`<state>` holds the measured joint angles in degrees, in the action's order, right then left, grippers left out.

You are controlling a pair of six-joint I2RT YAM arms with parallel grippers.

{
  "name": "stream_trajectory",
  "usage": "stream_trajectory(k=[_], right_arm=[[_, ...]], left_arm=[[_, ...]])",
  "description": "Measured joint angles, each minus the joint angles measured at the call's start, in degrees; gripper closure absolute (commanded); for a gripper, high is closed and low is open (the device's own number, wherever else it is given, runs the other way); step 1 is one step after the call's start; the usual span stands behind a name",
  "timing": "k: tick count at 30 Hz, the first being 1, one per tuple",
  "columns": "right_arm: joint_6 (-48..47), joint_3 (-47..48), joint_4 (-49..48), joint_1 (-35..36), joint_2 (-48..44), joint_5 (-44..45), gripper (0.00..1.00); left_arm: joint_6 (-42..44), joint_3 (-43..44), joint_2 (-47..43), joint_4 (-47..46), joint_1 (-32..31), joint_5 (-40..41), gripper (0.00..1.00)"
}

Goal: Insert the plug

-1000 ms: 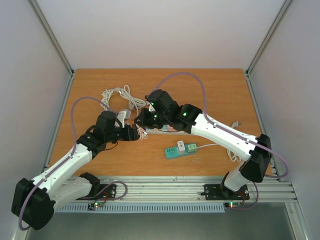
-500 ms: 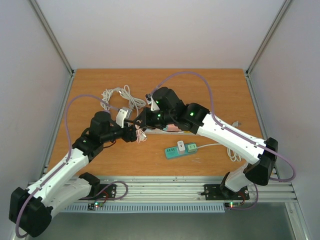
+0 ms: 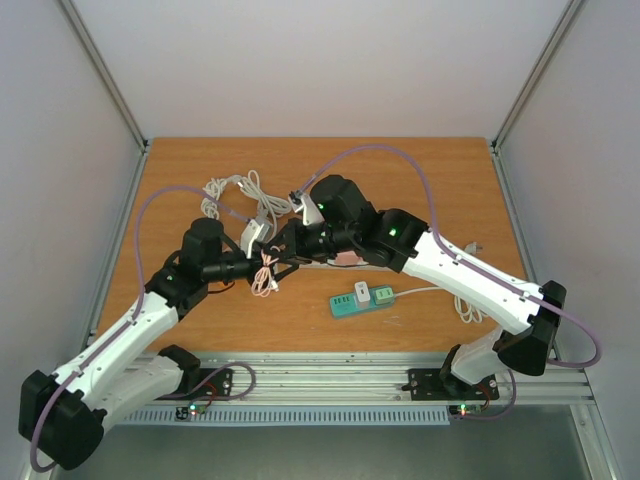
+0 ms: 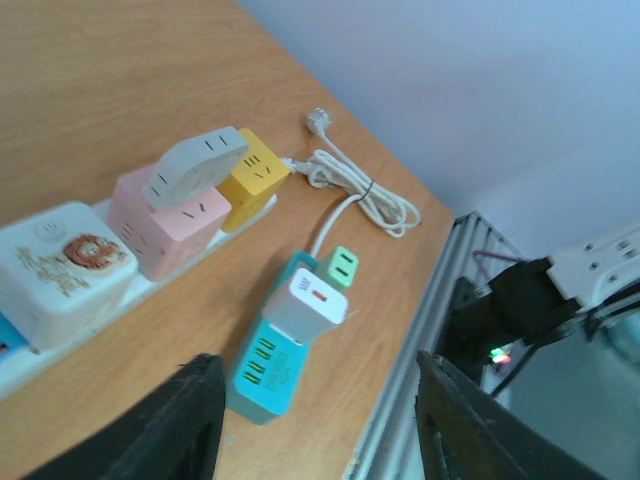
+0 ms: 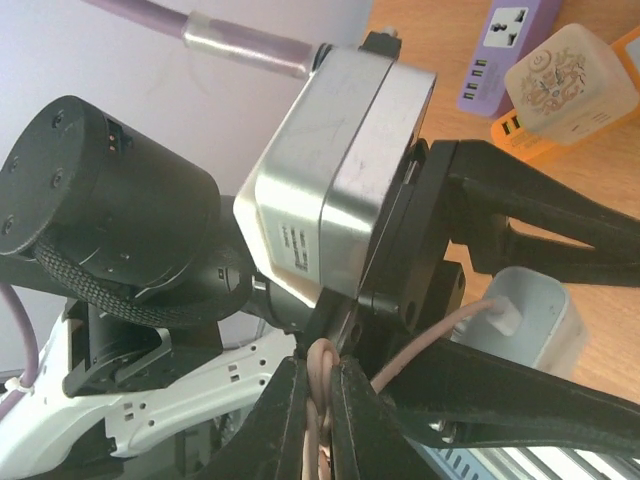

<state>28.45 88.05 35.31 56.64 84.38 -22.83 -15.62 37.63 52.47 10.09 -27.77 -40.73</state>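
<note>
A white plug [image 5: 535,320] on a pink cable [image 5: 440,335] is by my left gripper; I cannot tell whether its two black fingers touch it. In the left wrist view my left gripper [image 4: 320,400] has its jaws well apart, and the plug does not show there. My right gripper [image 5: 322,378] is shut on a loop of the pink cable. It meets the left one above the table's middle [image 3: 283,250], and the cable's loose loops [image 3: 265,283] hang below. A teal power strip [image 4: 262,365] lies on the table.
The teal strip [image 3: 358,300] carries a white charger [image 4: 308,300] and a green adapter [image 4: 340,268]. A long strip [image 3: 335,259] holds pink [image 4: 170,225], yellow [image 4: 255,172] and white [image 4: 60,270] cubes. White cable coils [image 3: 235,195] lie at the back left. A metal rail [image 3: 350,375] runs along the near edge.
My left gripper has swung round to face the right gripper, and its jaws have narrowed. The right arm has shifted slightly right, still holding the cable, whose loops hang lower.
</note>
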Motion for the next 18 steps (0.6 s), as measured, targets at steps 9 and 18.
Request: stream_trajectory(k=[9, 18], right_arm=[[-0.3, 0.0, 0.2, 0.0, 0.0, 0.5, 0.71], [-3.3, -3.6, 0.8, 0.2, -3.2, 7.3, 0.30]], left_arm=[[-0.5, 0.2, -0.6, 0.0, -0.1, -1.4, 0.75], [-3.5, 0.2, -1.2, 0.0, -0.1, 2.8, 0.77]])
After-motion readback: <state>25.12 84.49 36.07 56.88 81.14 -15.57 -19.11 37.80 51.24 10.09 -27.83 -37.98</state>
